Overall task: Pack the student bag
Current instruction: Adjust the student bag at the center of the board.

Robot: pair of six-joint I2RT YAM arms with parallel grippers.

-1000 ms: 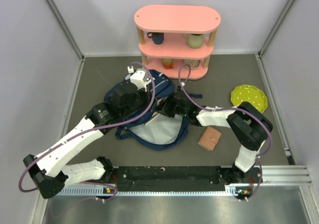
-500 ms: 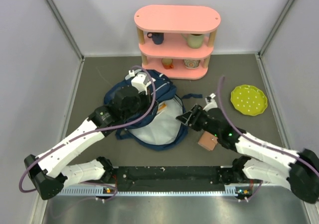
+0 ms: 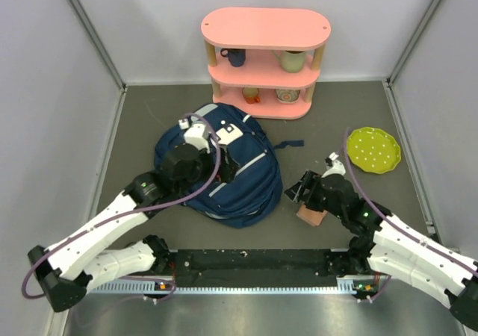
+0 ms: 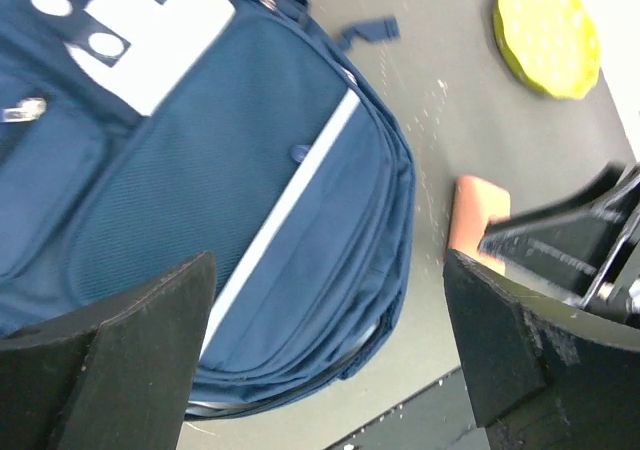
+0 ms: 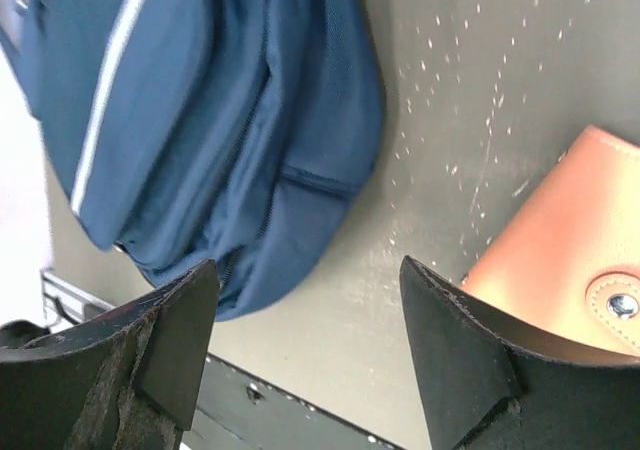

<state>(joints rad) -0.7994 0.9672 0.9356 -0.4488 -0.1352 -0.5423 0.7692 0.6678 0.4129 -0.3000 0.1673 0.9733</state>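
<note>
The student bag (image 3: pixel 246 190), navy blue with thin white stripes and a white patch (image 4: pixel 150 30), lies flat and closed at the table's centre-left. My left gripper (image 3: pixel 235 169) hovers over the bag's front, jaws wide open and empty; in the left wrist view the bag (image 4: pixel 250 170) fills the space under the left gripper (image 4: pixel 325 355). My right gripper (image 3: pixel 297 190) is open beside the bag's right edge, above bare table. In the right wrist view the bag (image 5: pixel 200 100) is at upper left of the right gripper (image 5: pixel 310 355), and nothing is between its fingers.
A brown leather wallet (image 3: pixel 310 215) with a snap lies just right of the right gripper; it also shows as wallet (image 5: pixel 570 240) and wallet (image 4: pixel 480 215). A green dotted plate (image 3: pixel 372 149) sits at the right. A pink shelf (image 3: pixel 265 26) holding mugs stands at the back.
The bag's flap, held up with pale lining showing, has dropped shut. The left gripper opened and let it go. The right arm drew back out of the bag toward the wallet, opening.
</note>
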